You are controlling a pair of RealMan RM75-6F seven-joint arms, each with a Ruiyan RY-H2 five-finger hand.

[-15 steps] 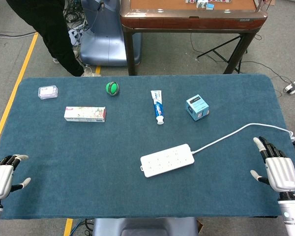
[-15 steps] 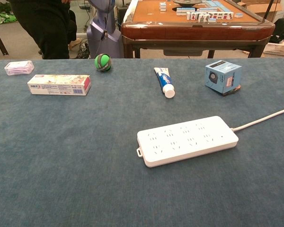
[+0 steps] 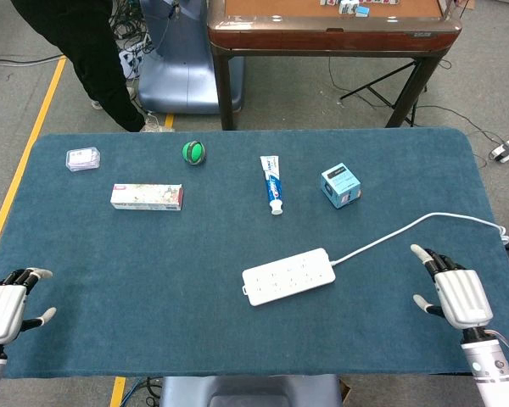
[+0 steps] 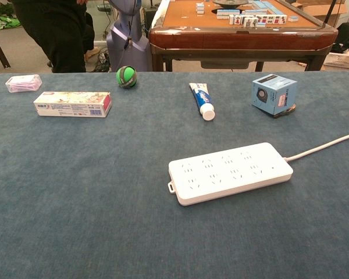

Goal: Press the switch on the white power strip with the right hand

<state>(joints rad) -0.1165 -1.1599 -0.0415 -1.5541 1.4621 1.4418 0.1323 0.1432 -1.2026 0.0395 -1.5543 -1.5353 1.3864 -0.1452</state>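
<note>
The white power strip [image 3: 288, 276] lies flat on the blue cloth in front of me, also in the chest view as the power strip [image 4: 230, 172]. Its white cable [image 3: 424, 222] runs off to the right edge. I cannot make out the switch. My right hand [image 3: 454, 292] hovers open near the table's front right, well right of the strip, holding nothing. My left hand [image 3: 7, 307] sits open at the front left corner. Neither hand shows in the chest view.
Along the far half of the table [image 3: 153, 254] lie a clear packet [image 3: 82, 158], a long toothpaste box [image 3: 146, 197], a green ball [image 3: 194, 153], a toothpaste tube [image 3: 272, 183] and a blue cube box [image 3: 341, 185]. A wooden table [image 3: 331, 25] stands beyond.
My right hand has moved left and slightly toward the power strip. The left hand and the objects have stayed put.
</note>
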